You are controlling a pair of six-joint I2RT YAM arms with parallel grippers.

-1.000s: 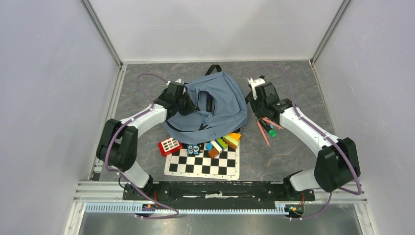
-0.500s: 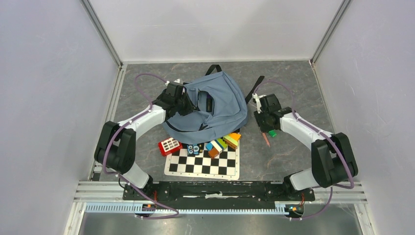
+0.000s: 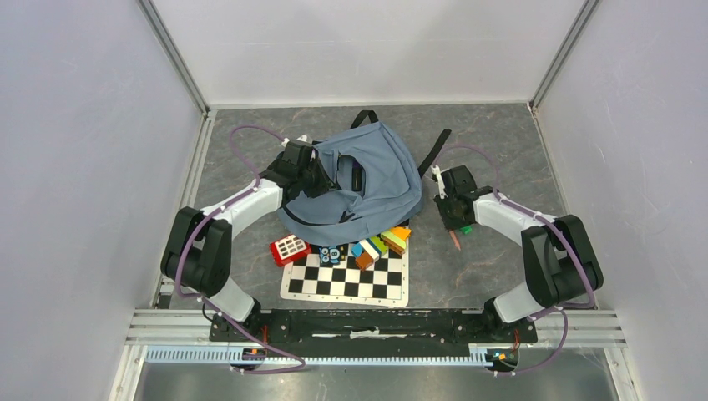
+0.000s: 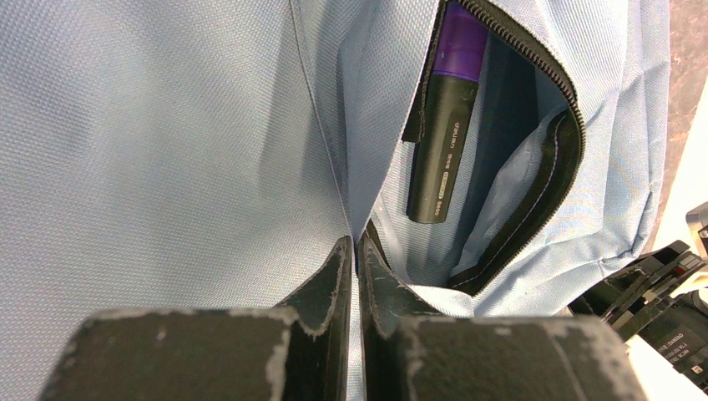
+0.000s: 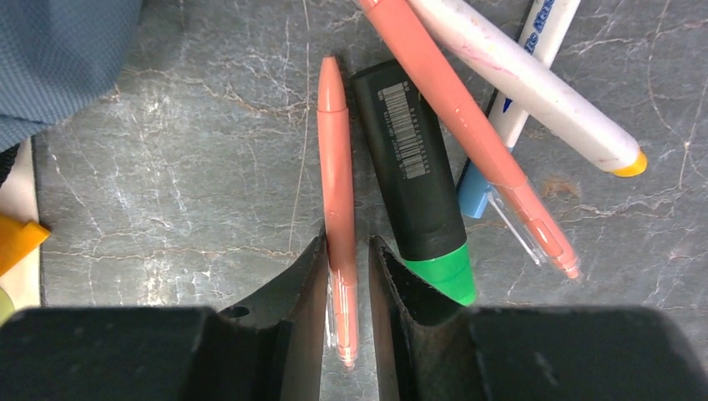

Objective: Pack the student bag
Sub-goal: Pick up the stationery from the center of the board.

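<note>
Pinching the bag [image 3: 367,188] with the left gripper [image 4: 355,271], straddling the pink pen [image 5: 337,167] lengthwise with the right gripper [image 5: 348,251], narrowed but not clamped.

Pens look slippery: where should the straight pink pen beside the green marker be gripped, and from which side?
Its barrel near the clip end, from straight above. The pen lies flat on the table, with a slim gap to the marker, and the right tool straddles it there.

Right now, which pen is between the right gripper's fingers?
The straight pink pen, left of the green-capped highlighter; the other pink pen lies slanted farther right.
</note>
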